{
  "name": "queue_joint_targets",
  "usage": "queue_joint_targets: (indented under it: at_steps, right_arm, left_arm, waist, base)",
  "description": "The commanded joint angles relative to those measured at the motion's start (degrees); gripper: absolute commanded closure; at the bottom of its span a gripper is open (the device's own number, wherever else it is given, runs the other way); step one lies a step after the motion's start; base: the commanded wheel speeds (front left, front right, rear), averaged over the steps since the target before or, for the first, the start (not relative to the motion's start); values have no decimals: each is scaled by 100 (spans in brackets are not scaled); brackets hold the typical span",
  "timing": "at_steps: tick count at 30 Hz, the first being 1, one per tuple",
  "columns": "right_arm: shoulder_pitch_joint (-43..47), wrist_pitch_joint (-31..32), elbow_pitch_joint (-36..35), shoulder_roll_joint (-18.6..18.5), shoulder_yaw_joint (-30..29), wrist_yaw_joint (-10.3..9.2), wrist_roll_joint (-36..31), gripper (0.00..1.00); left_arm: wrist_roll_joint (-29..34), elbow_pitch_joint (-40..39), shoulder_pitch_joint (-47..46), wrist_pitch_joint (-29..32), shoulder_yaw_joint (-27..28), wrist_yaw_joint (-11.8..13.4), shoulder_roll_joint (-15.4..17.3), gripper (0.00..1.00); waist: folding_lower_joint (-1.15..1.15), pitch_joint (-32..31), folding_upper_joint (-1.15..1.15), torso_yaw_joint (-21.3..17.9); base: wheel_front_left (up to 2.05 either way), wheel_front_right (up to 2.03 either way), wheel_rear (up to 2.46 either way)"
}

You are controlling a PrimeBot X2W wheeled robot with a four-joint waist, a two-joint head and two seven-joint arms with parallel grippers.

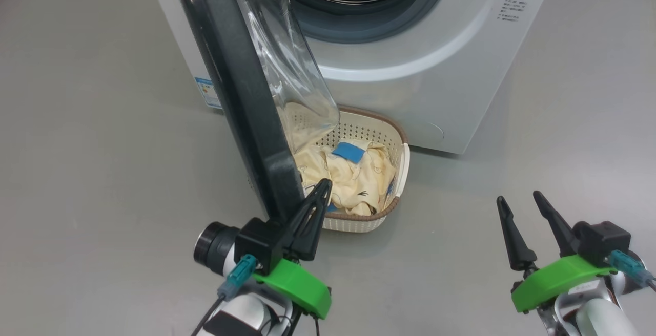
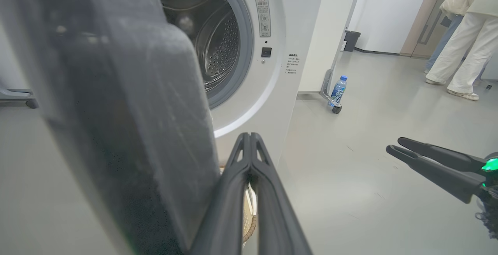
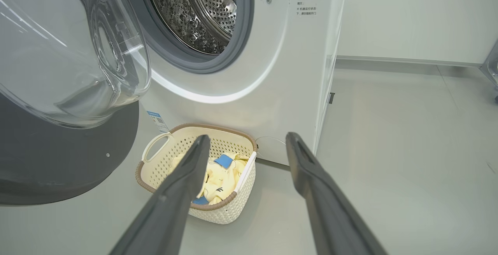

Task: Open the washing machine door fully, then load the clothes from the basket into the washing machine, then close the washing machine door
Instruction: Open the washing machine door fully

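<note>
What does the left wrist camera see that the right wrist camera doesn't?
Left wrist view's extras: a water bottle standing on the floor and a person's legs in pale trousers. Right wrist view's extras: the clothes, cream-yellow with a blue patch, lying in the basket, and the clear glass bowl of the washing machine door. Both share the washing machine, its steel drum and the open door.
</note>
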Motion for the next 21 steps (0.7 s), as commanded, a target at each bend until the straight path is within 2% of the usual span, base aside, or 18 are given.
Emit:
queue_joint_targets:
  at_steps: [1, 12, 21]
  right_arm:
    - [-218, -54, -140, -115, 77, -15, 25, 0]
    - [-195, -54, -125, -136, 59, -15, 34, 0]
    - [-168, -54, -131, -129, 54, -15, 31, 0]
  left_arm:
    - [-59, -112, -156, 25, 420, 112, 224, 100]
    - [-217, -106, 32, -30, 755, 395, 434, 100]
    - [-365, -145, 144, -82, 1058, 640, 548, 100]
  waist:
    - [0, -2, 0, 15]
    - [0, 1, 0, 197]
    - [0, -21, 0, 491]
  base:
    - [0, 0, 0]
    - [0, 0, 0]
    - [0, 0, 0]
